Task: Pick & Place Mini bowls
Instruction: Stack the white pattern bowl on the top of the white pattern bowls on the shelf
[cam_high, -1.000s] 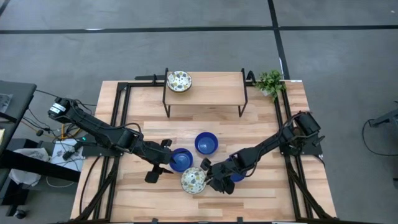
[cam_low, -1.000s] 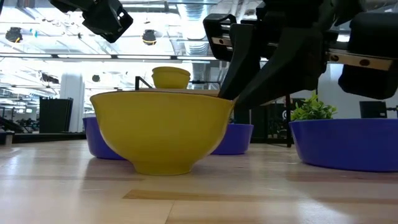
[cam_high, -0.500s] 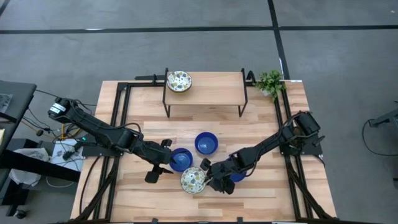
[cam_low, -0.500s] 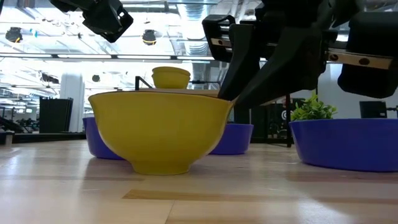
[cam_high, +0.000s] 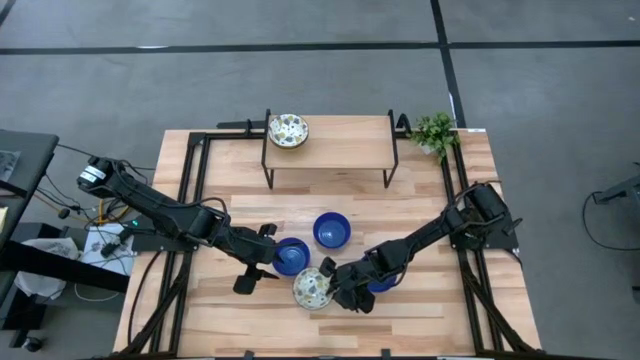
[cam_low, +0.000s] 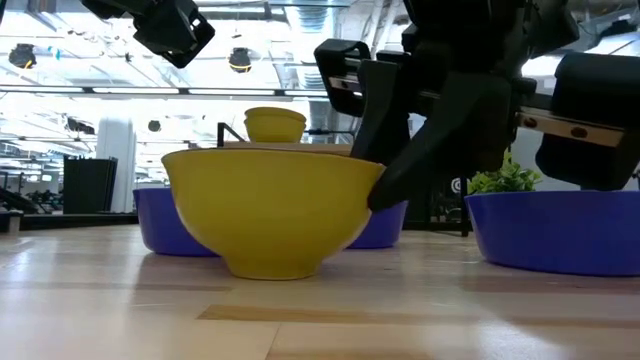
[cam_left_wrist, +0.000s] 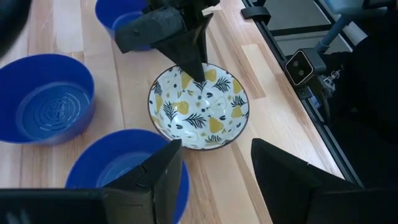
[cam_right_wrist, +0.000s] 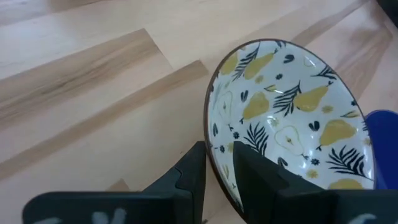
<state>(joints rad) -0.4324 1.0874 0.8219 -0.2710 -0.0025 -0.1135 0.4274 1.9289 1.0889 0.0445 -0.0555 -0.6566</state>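
A patterned mini bowl (cam_high: 312, 288), cream inside with yellow pears and yellow outside (cam_low: 270, 215), stands on its foot near the table's near edge. My right gripper (cam_high: 332, 284) is at the bowl's right rim, slightly open. My left gripper (cam_high: 255, 268) hovers open, above and left of a blue mini bowl (cam_high: 290, 257). A second blue bowl (cam_high: 332, 230) sits farther back. A third (cam_high: 381, 283) is partly hidden under my right arm. Another patterned bowl (cam_high: 288, 130) rests on the raised shelf. My right gripper (cam_right_wrist: 219, 158) straddles the patterned bowl's rim (cam_right_wrist: 211, 134) on its right side, one finger (cam_right_wrist: 255, 177) inside the bowl and one (cam_right_wrist: 189, 180) outside. The fingers slant down from the table's right. The bowl's foot (cam_low: 272, 270) is on the table.
A low wooden shelf on black legs (cam_high: 340, 140) stands at the table's far side, with a small green plant (cam_high: 435, 132) to its right. Black frame rails (cam_high: 195, 180) run along both table sides. Bare wood lies between the shelf and the bowls.
My right gripper has sunk lower at the patterned bowl's rim, and the bowl has slid a little toward the table's right, staying on the table. My left arm has kept still.
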